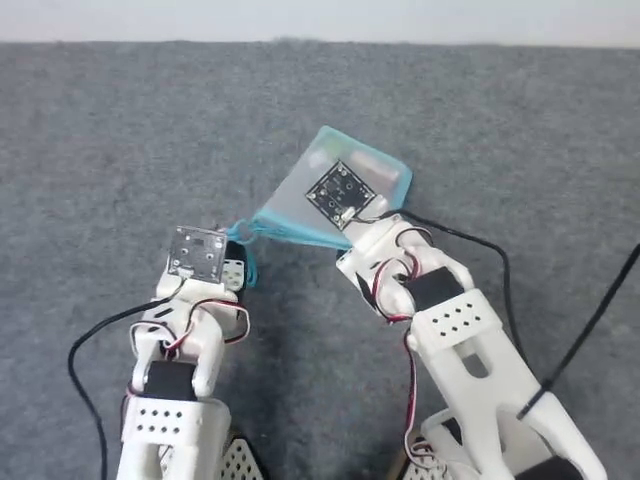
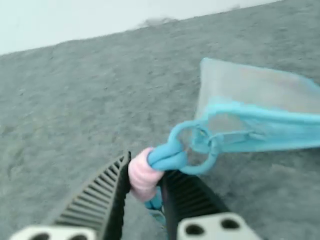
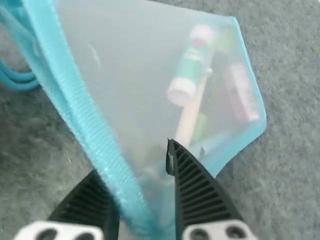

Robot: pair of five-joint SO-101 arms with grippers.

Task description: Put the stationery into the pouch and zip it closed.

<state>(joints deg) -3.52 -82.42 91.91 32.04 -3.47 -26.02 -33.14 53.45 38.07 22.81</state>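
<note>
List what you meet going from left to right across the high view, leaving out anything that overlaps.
left arm → blue zip cord → pouch → black cable at the right edge

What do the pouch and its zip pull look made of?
The pouch looks like thin frosted plastic film: stationery shows blurred through it. Its blue edge band looks woven fabric, ribbed. The pull cord: smooth, likely rubbery, knotted. The pink bead: matte, ridged, material unclear.
</note>
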